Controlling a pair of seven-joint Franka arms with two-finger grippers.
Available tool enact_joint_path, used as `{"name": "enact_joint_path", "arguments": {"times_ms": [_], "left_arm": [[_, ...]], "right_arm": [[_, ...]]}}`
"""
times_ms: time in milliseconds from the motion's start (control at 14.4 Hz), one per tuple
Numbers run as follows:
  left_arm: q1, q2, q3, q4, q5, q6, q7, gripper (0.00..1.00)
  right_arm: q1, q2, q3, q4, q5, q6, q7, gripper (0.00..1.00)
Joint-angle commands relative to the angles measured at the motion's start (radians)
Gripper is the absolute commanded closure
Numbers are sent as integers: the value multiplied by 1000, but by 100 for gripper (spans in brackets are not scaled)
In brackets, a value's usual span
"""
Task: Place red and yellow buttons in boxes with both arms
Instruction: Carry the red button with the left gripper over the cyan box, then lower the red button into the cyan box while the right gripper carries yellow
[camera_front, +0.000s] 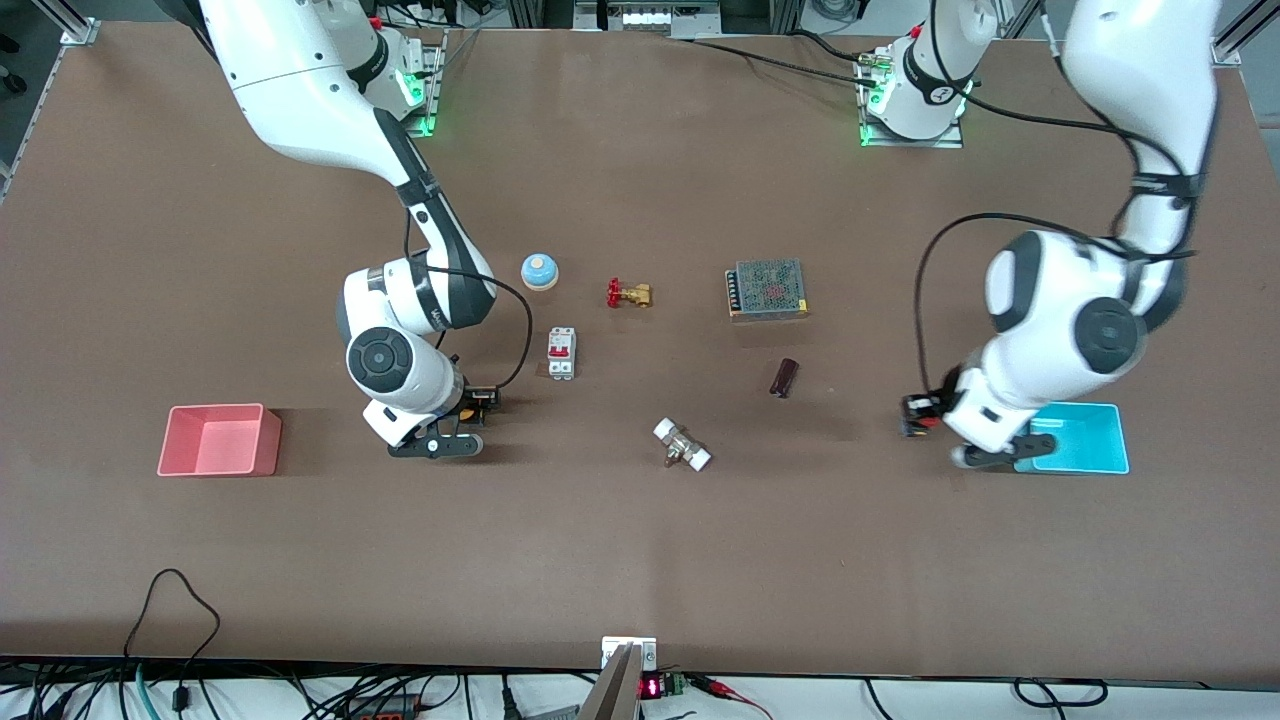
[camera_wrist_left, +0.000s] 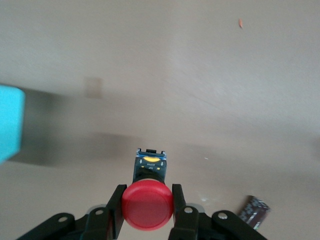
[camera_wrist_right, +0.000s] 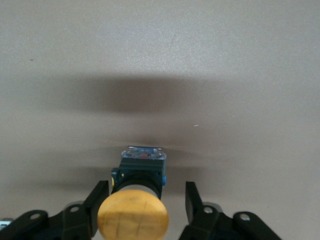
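Nothing boxed yet; about halfway there, judging by the layout.

At the left gripper (camera_wrist_left: 147, 206): clamped on the cap of the red button (camera_wrist_left: 148, 192), both fingers pressed against its sides. Hangs over bare table just beside the cyan box (camera_front: 1118, 440), toward the middle of the table. Looks lifted off the surface, judging by the shadow lying apart from the button, though hard to be sure. Left to do on this side: carry across the rim, lower, let go.

At the right gripper (camera_wrist_right: 146, 200): straddles the yellow button (camera_wrist_right: 134, 217) without gripping it. Jaws stand apart, with a plain gap on one side of the cap and little or none on the other. Seems to sit on the table, between the pink box (camera_front: 268, 440) and the red-and-white switch (camera_front: 561, 353), hidden under the gripper in the front view. Left to do on this side: close, lift, travel toward the pink box at the right arm's end of the table, which lies well apart, then release.

Shows nothing inside the pink box; hides part of the cyan one under the left arm, with nothing in the part on view.

Leaves the bell (camera_front: 539, 270), the brass valve (camera_front: 629, 293) and the other parts in the middle of the table out of the job.
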Motion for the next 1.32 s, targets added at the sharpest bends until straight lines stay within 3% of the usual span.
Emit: {"name": "enact_joint_path", "arguments": {"times_ms": [0, 69, 417, 625, 972, 1111, 1250], "left_arm": [[69, -2, -3, 50, 42, -56, 95, 76], [90, -2, -3, 56, 49, -57, 129, 76], [210, 19, -3, 84, 68, -57, 316, 76], [277, 45, -3, 84, 68, -54, 434, 76], [317, 119, 6, 85, 89, -18, 475, 76], [324, 147, 11, 84, 91, 16, 476, 76], [324, 176, 14, 84, 91, 42, 476, 74]], "right_arm": [[-2, 20, 2, 34, 13, -5, 3, 52], [-2, 20, 2, 36, 12, -5, 1, 60], [-2, 14, 0, 54, 12, -11, 3, 71], [-11, -1, -14, 99, 13, -38, -1, 72], [-81, -69, -107, 100, 9, -66, -13, 72], [-143, -75, -115, 105, 7, -148, -48, 72], [-209, -73, -112, 186, 12, -248, -141, 71]]}}
